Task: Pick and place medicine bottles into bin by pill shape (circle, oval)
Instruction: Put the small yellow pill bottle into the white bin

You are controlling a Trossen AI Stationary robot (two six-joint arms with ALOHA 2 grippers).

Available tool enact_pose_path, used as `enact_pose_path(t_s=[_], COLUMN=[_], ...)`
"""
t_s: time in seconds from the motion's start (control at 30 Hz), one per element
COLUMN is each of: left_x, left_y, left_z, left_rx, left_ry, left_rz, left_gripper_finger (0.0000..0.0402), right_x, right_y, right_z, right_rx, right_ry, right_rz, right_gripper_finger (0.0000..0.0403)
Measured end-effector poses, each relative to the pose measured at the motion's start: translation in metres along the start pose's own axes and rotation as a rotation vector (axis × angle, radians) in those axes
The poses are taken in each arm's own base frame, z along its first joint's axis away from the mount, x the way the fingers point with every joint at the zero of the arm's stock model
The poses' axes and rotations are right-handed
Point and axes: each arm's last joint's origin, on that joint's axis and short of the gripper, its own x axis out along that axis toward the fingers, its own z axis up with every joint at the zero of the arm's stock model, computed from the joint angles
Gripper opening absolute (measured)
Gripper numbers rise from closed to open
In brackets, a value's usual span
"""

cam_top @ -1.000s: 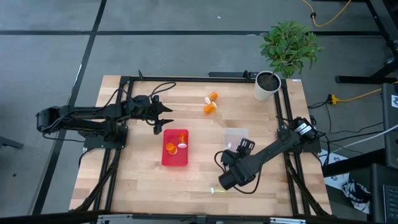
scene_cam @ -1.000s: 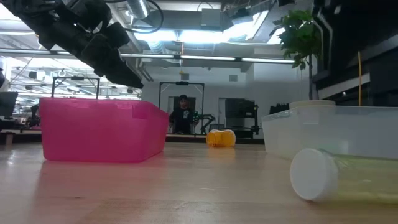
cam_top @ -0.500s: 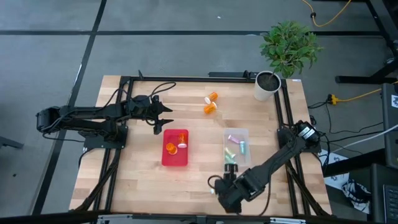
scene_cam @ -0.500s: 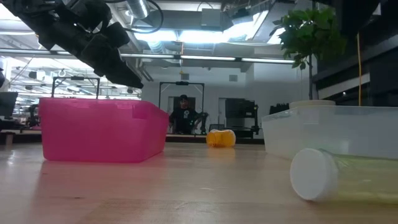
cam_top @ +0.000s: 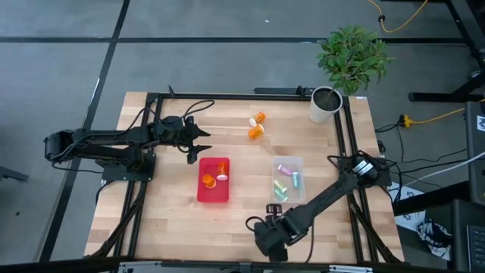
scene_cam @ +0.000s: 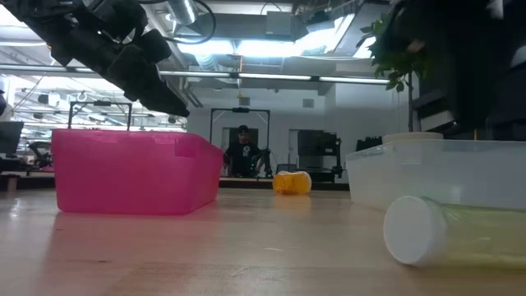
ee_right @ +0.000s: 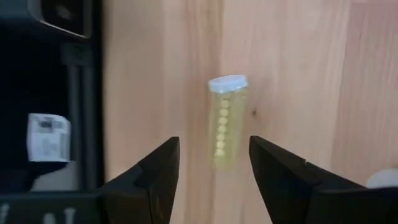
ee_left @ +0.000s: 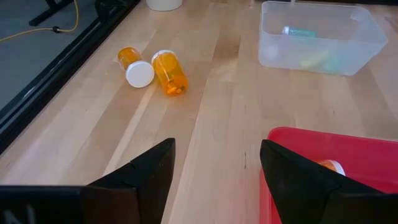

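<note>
right gripper (ee_right: 208, 171), fingers half open, hovers over yellow bottle (ee_right: 225, 118) lying near the table edge (ee_right: 102, 93).

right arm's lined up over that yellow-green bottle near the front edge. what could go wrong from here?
1. The yellow-green bottle lies on its side on bare wood; if the right gripper, open, comes down off-centre, it may roll away.
2. It sits near the table's front edge, so a nudge could send it off.
3. The clear bin already holds bottles; a loose drop could bounce out.
</note>
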Motion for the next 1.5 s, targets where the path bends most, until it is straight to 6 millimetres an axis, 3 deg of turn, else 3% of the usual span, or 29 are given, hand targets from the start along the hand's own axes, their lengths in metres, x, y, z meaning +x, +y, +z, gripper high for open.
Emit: enact_pose_path(t_s=[0.2,0.57,0.77,1.17,1.5], left_x=[0.0,0.0,0.0,0.0,0.0], left_y=[0.0,0.0,0.0,0.0,0.0], left_z=[0.0,0.0,0.0,0.0,0.0], left_rx=[0.0,0.0,0.0,0.0,0.0], left_ry=[0.0,0.0,0.0,0.0,0.0], left_rz=[0.0,0.0,0.0,0.0,0.0], left_gripper_finger=[0.0229,0.0229,0.0229,0.0229,0.0229], right_x=[0.023,0.044,0.045,0.056,0.057], right_y=[-0.009,-0.013,-0.016,-0.029,-0.028], right_z=[0.004,0.006,0.006,0.006,0.007], right_rx=[-0.035,-0.056,-0.148,-0.131,-0.196], right_ry=[0.057,0.121,0.107,0.163,0.144], right_rz=[-0.009,0.036,-0.028,-0.09,-0.088], right_gripper_finger=[0.0196,0.0196,0.0196,0.0194,0.0137])
